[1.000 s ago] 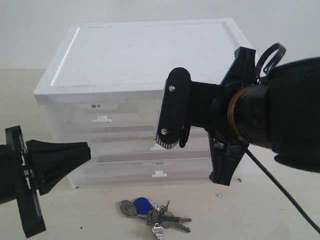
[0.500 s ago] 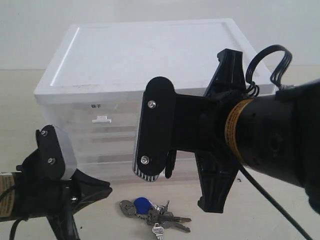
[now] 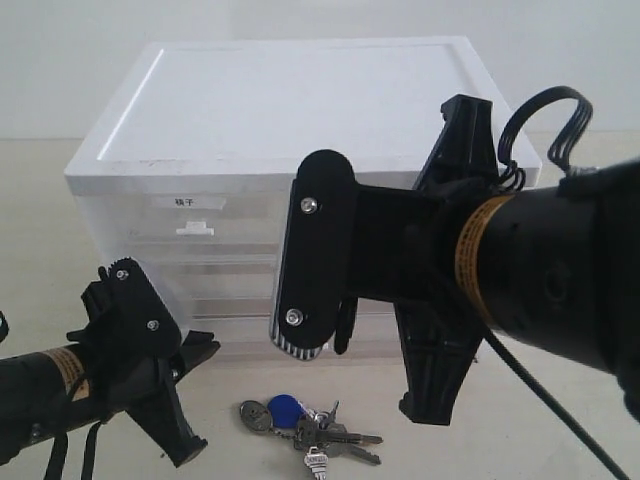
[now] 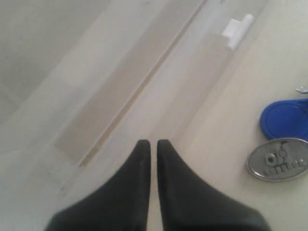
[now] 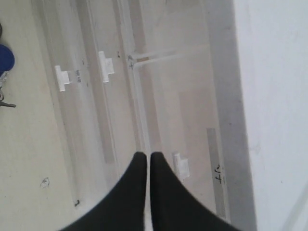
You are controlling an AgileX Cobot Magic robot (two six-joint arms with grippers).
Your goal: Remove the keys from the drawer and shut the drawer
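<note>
The keys (image 3: 305, 425) lie on the table in front of the cabinet. Their blue fob (image 4: 286, 118) and silvery tag (image 4: 279, 159) show in the left wrist view. My left gripper (image 3: 203, 350) (image 4: 153, 143) is shut and empty, low over the table to the left of the keys, by the cabinet's base. My right gripper (image 3: 300, 255) (image 5: 148, 155) is shut and empty, just in front of the half-width drawer (image 5: 192, 115), beside its white tab handle (image 5: 180, 166). This drawer looks pushed in flush. In the exterior view the right arm hides it.
The white drawer cabinet (image 3: 300, 100) stands behind the keys. Its twin half-width drawer (image 3: 190, 225) has a dark-lettered label, and full-width drawers (image 3: 230, 290) lie below. The bottom drawer's handle (image 4: 237, 31) is near my left gripper. The bulky right arm (image 3: 540, 290) fills the right foreground.
The left arm has swung down and turned, so its gripper now sits low beside the keys. The right arm pulled back from the cabinet and rose a little, then held still.
</note>
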